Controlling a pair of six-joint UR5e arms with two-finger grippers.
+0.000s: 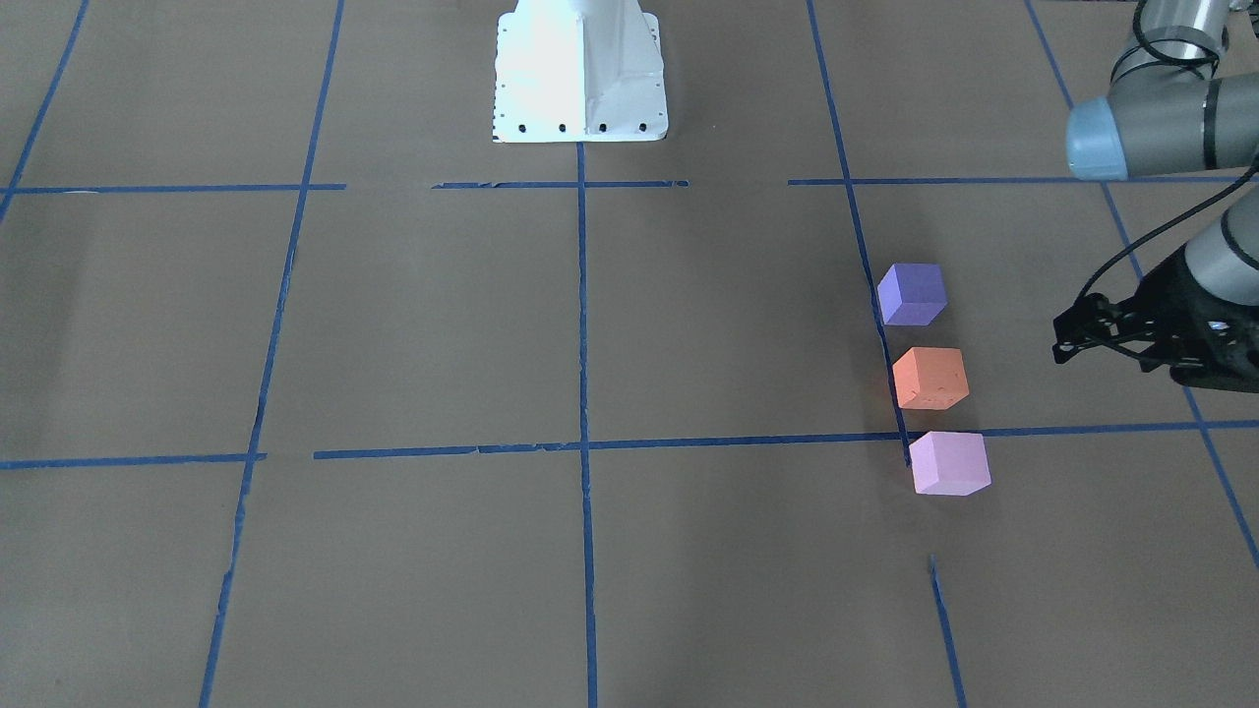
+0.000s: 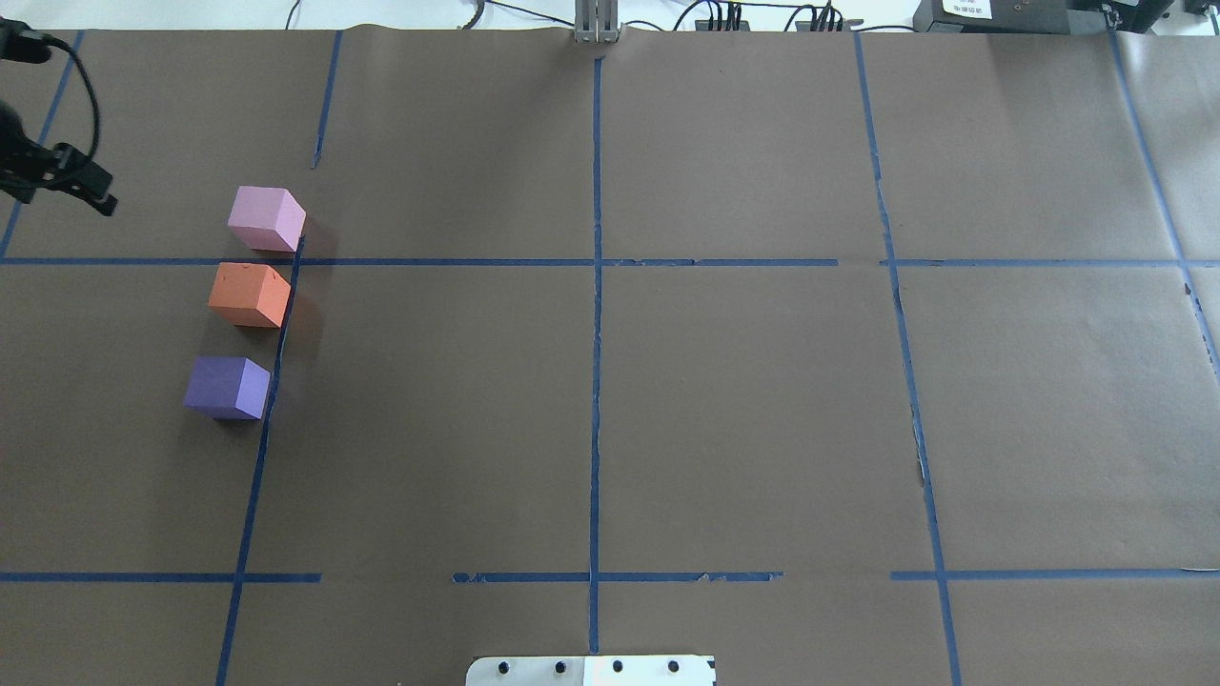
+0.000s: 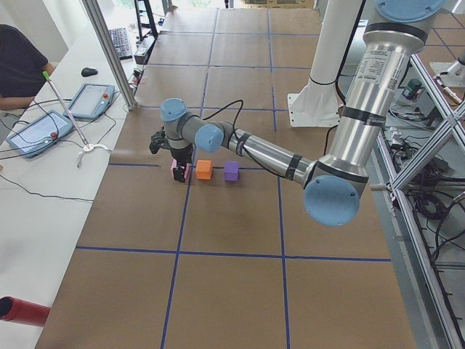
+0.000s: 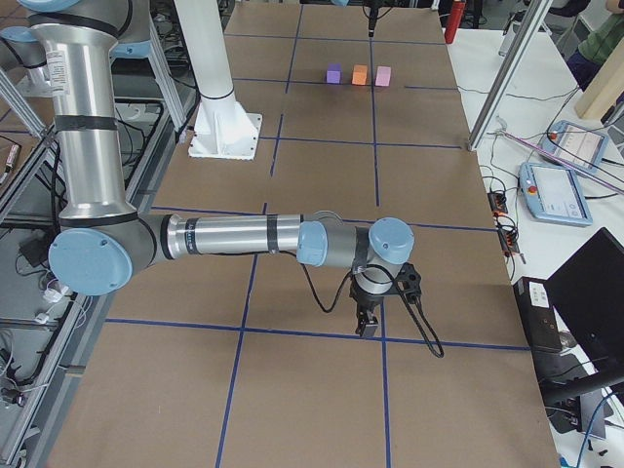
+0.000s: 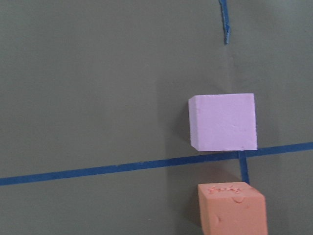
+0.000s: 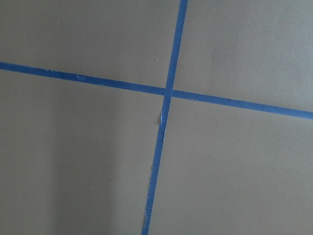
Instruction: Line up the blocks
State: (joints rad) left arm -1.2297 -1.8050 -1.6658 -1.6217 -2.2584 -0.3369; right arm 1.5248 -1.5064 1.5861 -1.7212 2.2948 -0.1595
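Three cubes stand in a straight row beside a blue tape line on the robot's left side of the table: violet-blue block (image 1: 912,293) (image 2: 227,387) nearest the robot, orange block (image 1: 929,378) (image 2: 250,294) in the middle, pale pink block (image 1: 949,462) (image 2: 266,218) farthest. The left wrist view shows the pink block (image 5: 223,122) and the top of the orange block (image 5: 232,208). My left gripper (image 1: 1062,337) (image 2: 100,195) is open and empty, off to the outer side of the row, touching nothing. My right gripper (image 4: 369,322) hangs over a tape crossing far from the blocks; it is open and empty.
The white robot base (image 1: 580,69) (image 2: 591,670) stands at the table's near middle edge. Blue tape lines (image 2: 597,286) divide the brown paper cover into squares. A side bench with tablets (image 3: 43,131) and a seated person lies beyond the far edge.
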